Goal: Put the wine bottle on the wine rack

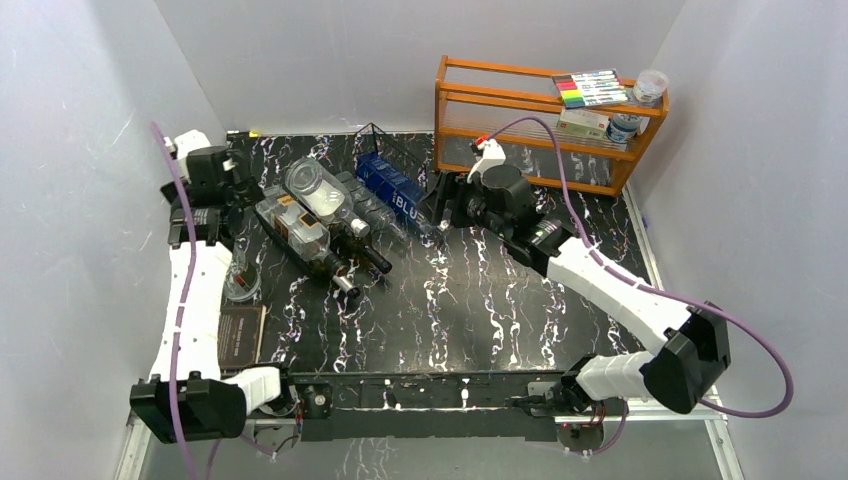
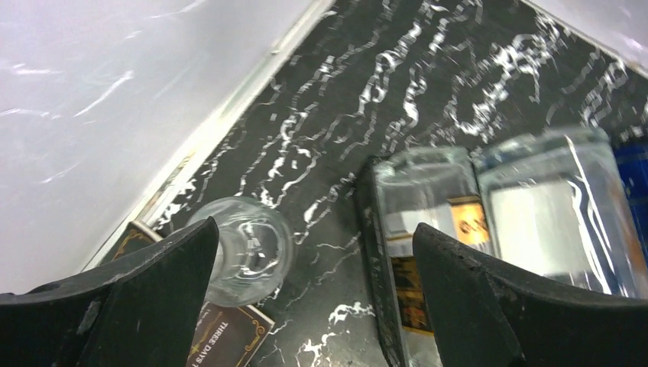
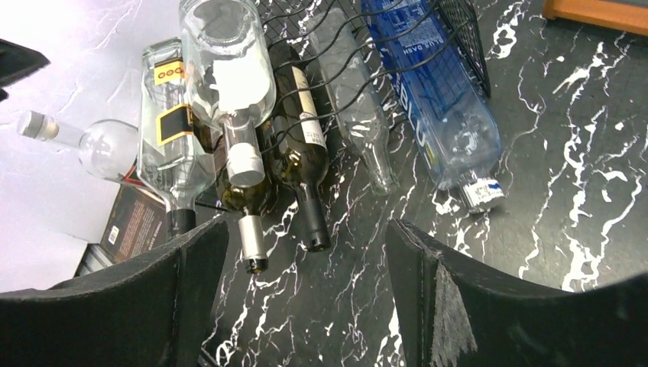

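Jaws wide and empty, left gripper and right gripper risk nudging the topmost clear bottle off the wine rack.

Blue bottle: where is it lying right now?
In the top view the blue bottle lies at rear centre, in the right end of the wine rack, beside a clear bottle, left of the orange shelf.

Table top: black marble-patterned table top, smooth and glossy.
Rack: low black wine rack of thin metal wire, slight sheen.
Bottles: dark glass wine bottle, paper label; blue-tinted clear bottle, glossy, glass or plastic unclear.
Shelf: orange wooden shelf unit, far right corner of the table, smooth, varnished.
Left gripper fingers: matt black, rough-edged.
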Controlling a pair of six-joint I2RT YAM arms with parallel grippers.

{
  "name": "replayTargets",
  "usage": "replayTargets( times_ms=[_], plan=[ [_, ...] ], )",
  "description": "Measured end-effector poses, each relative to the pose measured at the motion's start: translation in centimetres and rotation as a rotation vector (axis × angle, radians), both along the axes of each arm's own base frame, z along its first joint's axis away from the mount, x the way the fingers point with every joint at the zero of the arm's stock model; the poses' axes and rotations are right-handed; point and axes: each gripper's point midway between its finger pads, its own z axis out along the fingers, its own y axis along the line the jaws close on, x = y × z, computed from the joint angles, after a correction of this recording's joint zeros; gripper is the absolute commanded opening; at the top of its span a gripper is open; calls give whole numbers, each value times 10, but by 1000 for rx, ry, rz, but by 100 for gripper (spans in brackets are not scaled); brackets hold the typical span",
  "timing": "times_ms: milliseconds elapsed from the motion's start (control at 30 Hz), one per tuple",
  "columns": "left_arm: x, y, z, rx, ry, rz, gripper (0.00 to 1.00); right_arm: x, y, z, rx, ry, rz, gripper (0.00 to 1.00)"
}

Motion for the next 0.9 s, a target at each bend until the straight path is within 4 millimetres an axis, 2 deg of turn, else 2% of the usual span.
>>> replayTargets(
  times_ms=[133,300,333,367,533,667,700,900],
  plan=[
    [-14,28,5,-5,-40,121,98,-11,-10,1,6,2,-3,85],
    [-22,44,-3,-10,-30,194,98,-18,-19,-8,-7,12,-8,85],
    [-23,47,-9,-13,-17,200,93,-22,-24,-21,-29,31,-14,85],
    [-25,50,-28,-34,33,208,89,-23,-26,-26,-38,40,-17,85],
    [-33,60,-68,-114,121,256,71,-33,-35,-51,-83,73,-14,85],
    [-46,61,-97,-158,181,293,59,-39,-46,-62,-113,81,-19,85],
    [-48,62,-101,-156,189,296,54,-40,-49,-62,-117,80,-22,85],
    [-43,67,-93,-132,134,304,27,-39,-55,-60,-126,62,-33,85]
  ],
)
